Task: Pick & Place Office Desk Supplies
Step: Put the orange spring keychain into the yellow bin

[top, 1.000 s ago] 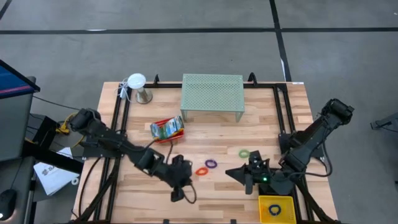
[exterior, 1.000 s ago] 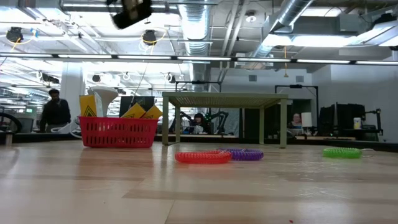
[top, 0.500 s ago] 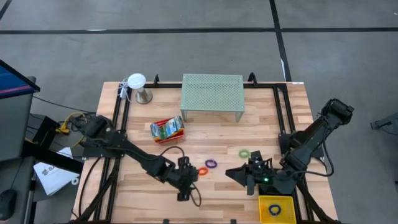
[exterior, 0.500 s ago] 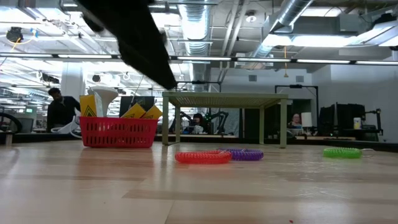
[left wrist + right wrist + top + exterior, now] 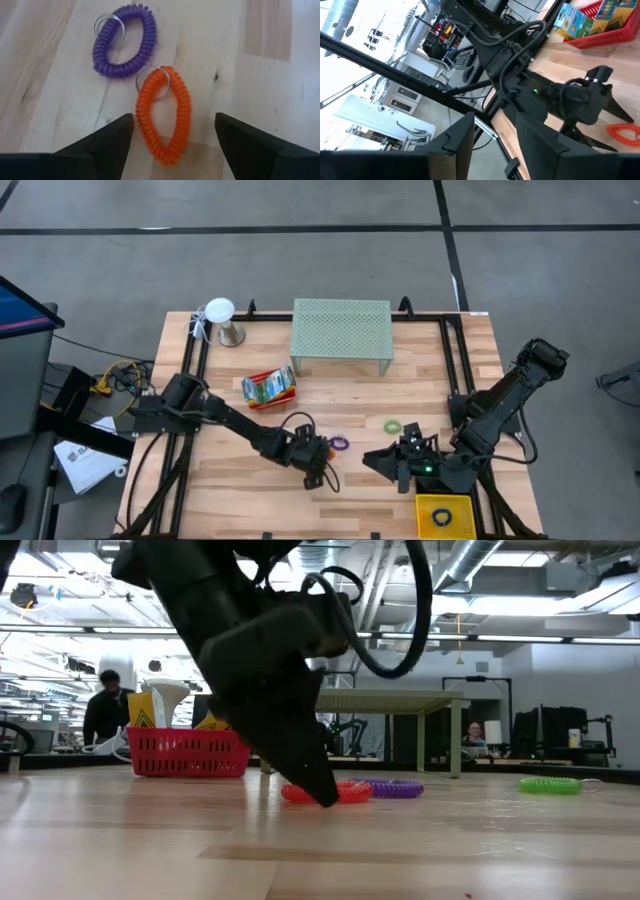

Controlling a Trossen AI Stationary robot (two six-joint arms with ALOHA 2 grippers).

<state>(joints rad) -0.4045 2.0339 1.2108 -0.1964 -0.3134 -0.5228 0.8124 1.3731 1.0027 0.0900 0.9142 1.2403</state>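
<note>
An orange elastic loop (image 5: 162, 117) lies flat on the wooden table, with a purple loop (image 5: 125, 42) just beyond it. My left gripper (image 5: 172, 147) is open and low over the table. Its two fingers stand on either side of the orange loop's near end without touching it. In the low view one fingertip (image 5: 322, 792) sits at table height in front of the orange loop (image 5: 352, 792). A green loop (image 5: 392, 426) lies farther right. My right gripper (image 5: 372, 459) hovers open above the table's near right part with nothing between its fingers.
A red tray (image 5: 270, 388) with crayon boxes stands left of centre. The mint-green mesh shelf (image 5: 341, 335) is at the far middle. A yellow tray (image 5: 440, 515) at the near right corner holds a blue loop. A white lamp-like object (image 5: 220, 320) stands far left. People show in the room behind.
My left gripper has come down from well above the table and gone toward the table's right edge, ending low over the orange loop. The loops have stayed where they were.
</note>
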